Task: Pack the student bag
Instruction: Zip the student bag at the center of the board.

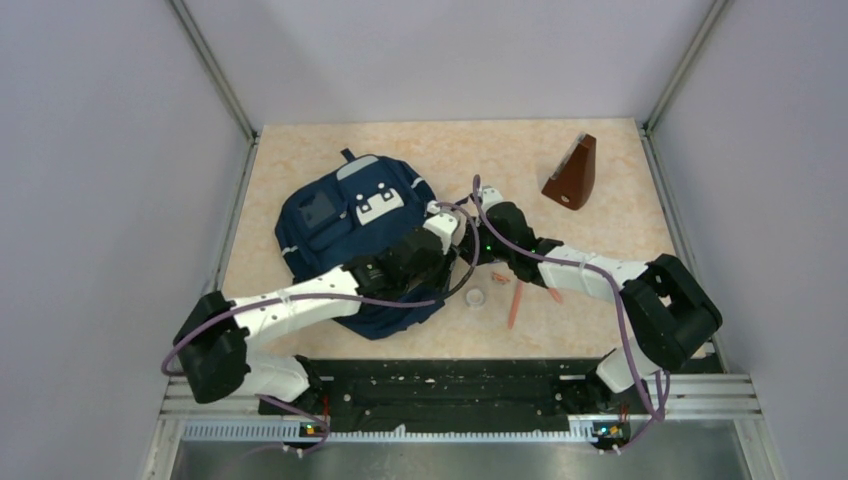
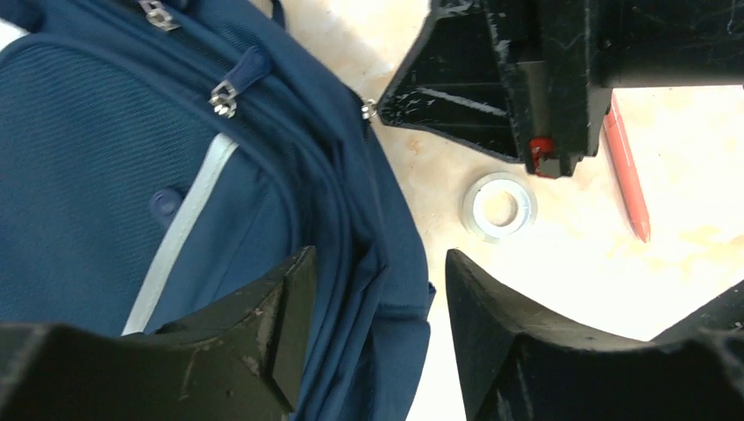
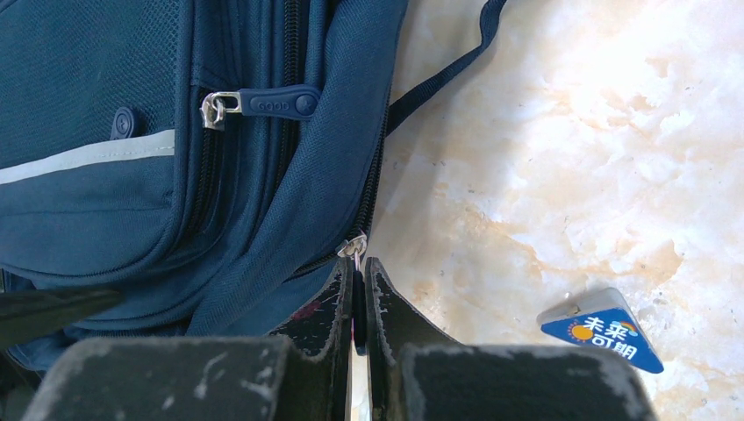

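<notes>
Jaws of the right gripper (image 3: pixel 360 303) are pinched tight on the zip pull (image 3: pixel 354 246) at the bag's outer seam, bottom centre of the right wrist view; the tab sits btwn the pads w/ the metal slider just above the tips. Jaws of the left gripper (image 2: pixel 379 281) stand apart, grasping nothing: in the left wrist view one finger lies over the blue fabric at lower left, the other over bare table at lower centre, so the bag's side edge runs btwn them. The student bag (image 1: pixel 335 225) lies flat at centre-left of the top view, front pockets up, zips shut as far as can be seen. Right of it on the table (image 1: pixel 620 220) are loose items: a small white ring (image 2: pixel 478 210), a red-orange pencil (image 2: pixel 627 175), a blue triangular label (image 3: pixel 605 338), and a brown wedge (image 1: pixel 572 175) well apart at upper right. Step in hand, prob.: opening the main compartment, nothing packed yet. Next move likely needs the left jaws to close on the fabric edge and brace it while the right draws the slider along the seam, pulling in line w/ the teeth so the tab doesn't slip.
</notes>
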`<act>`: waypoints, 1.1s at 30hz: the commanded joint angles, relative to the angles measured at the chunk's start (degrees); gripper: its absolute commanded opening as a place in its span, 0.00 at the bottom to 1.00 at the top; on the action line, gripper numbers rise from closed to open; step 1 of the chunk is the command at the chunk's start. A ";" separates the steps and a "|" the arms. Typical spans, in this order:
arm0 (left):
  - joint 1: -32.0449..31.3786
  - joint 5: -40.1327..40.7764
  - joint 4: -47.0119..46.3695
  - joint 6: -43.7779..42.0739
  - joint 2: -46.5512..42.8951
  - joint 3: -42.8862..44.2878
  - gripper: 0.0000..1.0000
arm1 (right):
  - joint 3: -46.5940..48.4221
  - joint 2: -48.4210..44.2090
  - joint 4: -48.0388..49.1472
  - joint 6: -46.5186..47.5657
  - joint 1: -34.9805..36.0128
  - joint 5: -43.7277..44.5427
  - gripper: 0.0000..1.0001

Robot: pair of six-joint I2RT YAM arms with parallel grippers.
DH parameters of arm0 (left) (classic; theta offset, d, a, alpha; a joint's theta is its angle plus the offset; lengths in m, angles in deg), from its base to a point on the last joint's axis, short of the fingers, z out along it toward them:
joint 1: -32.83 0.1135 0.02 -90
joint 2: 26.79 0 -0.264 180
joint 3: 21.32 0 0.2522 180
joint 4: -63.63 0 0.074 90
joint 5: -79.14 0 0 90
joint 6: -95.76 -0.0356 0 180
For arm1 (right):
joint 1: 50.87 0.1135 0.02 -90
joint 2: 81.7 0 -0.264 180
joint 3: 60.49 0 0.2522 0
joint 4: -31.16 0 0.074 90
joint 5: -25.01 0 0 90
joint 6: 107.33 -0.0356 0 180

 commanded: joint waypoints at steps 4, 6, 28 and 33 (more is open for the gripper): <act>-1.10 4.48 -4.70 -3.12 7.33 5.40 0.61 | -0.27 -2.44 -0.08 0.56 -0.44 1.11 0.00; -1.19 7.34 -4.18 -2.30 8.32 5.06 0.61 | -0.23 -2.27 -0.06 0.41 -0.40 1.21 0.00; -2.50 13.62 -4.39 5.71 -0.94 -9.10 0.00 | 0.21 -1.01 1.57 0.92 -0.31 8.62 0.00; -2.54 14.07 2.30 8.05 -6.99 -10.39 0.00 | 1.36 1.02 4.51 0.54 -0.31 9.99 0.00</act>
